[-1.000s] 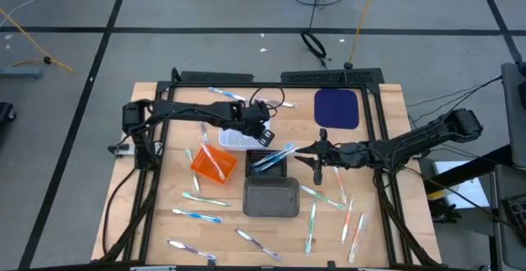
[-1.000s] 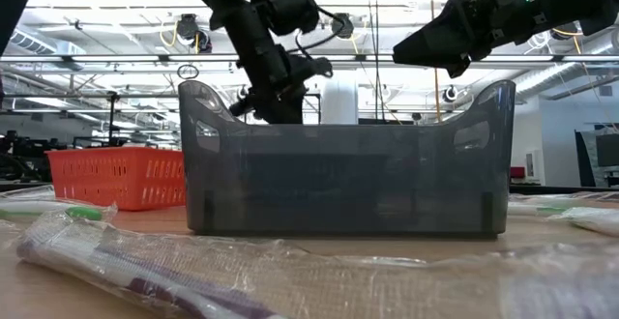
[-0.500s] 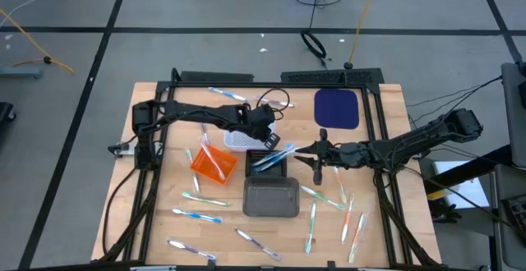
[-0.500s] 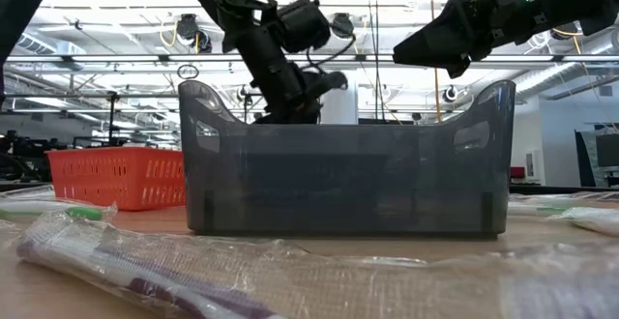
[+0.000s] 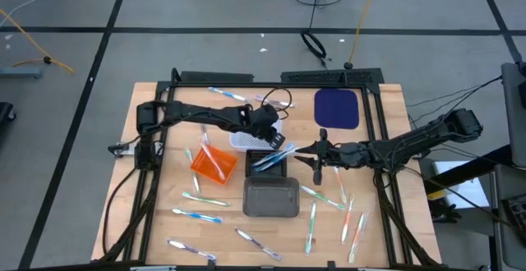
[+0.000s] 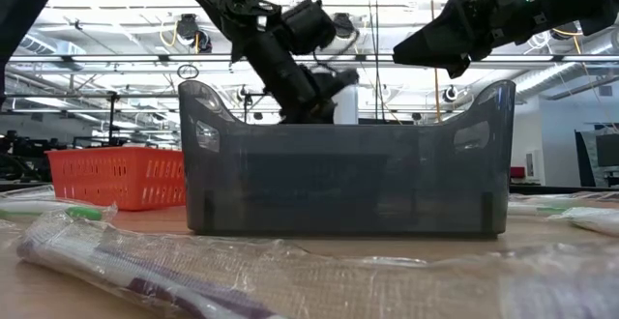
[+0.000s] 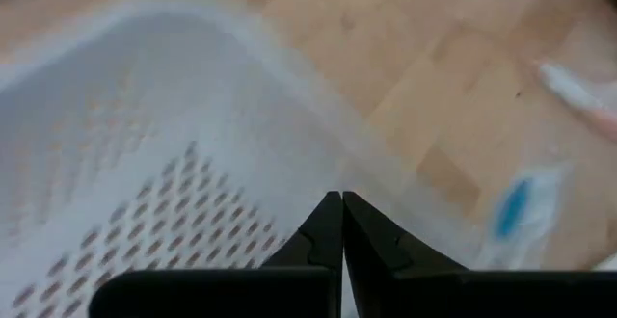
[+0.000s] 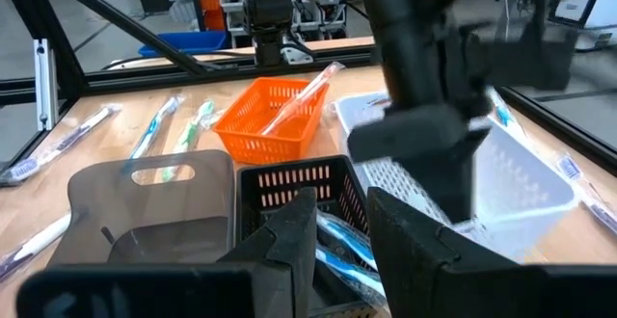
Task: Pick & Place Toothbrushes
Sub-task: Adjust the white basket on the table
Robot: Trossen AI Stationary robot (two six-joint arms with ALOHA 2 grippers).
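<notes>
- Wooden table (image 5: 164, 230) carries scattered thin plastic toothbrushes (image 5: 196, 216); several lie diagonally in black slotted basket (image 5: 271, 161).
- Left gripper (image 7: 341, 229) pressed together over white perforated basket (image 5: 244, 140).
- Right gripper (image 8: 339, 224) slightly apart, empty, beside black basket.

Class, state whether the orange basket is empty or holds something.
It holds something: the right wrist view shows a wrapped toothbrush leaning inside the orange basket.

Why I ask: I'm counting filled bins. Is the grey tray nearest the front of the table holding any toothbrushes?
No. In the high view the grey tray shows only its bare floor, with toothbrushes lying on the table around it.
</notes>
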